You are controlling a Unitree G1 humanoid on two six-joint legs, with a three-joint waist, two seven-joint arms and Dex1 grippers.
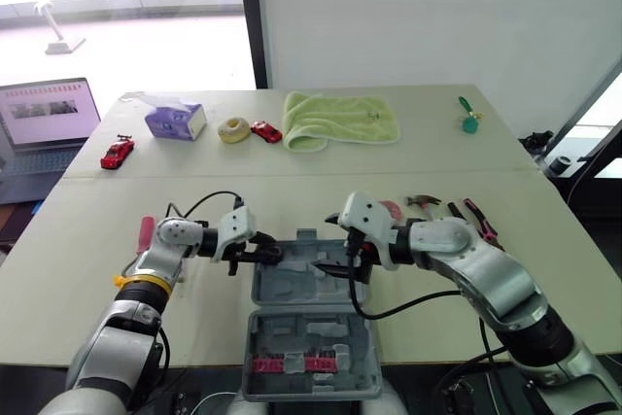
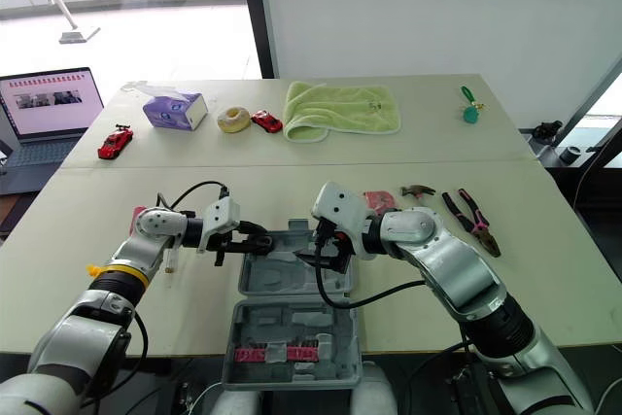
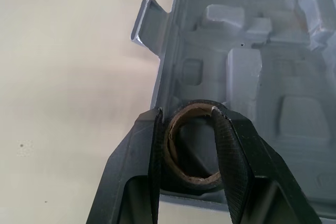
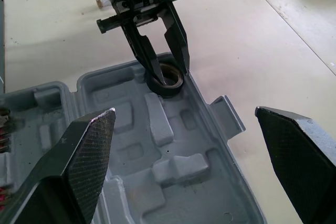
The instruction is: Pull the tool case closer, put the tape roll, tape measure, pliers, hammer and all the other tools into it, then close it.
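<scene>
The grey moulded-plastic tool case [image 1: 292, 291] lies open at the near centre of the table. The lid half is nearest the robot w/ a strip of pink bits [image 1: 292, 364] in it, and the tray half is farther out. The case is judged near enough already, i.e. loading is under way.

The black tape roll w/ brown cardboard core [image 4: 167, 83] lies in the case, the left gripper's fingers part open around its rim, core axis approx. upright. It is at the tray's far-left corner, in the recess there. That corner is prob. chosen because it is the pocket nearest the left arm, where the roll can be set down flat.

The right gripper [image 4: 185, 113] is held wide open w/ nothing in it, above the tray's right part and near the left one. It is judged to be parked there to steady the case or to go for the next tool.

Not yet packed, on the table right of and beyond the case:
- what looks like a red tape measure [image 2: 377, 199]
- a small dark-headed hammer [image 2: 418, 190]
- pink- and dark-handled pliers [image 2: 481, 223]

A pink-handled screwdriver [image 1: 147, 232] lies left of the left arm.

No release is needed, as the fingers aren't closed on the roll. Risk: the roll tips onto its edge & rolls off over the rim.
</scene>
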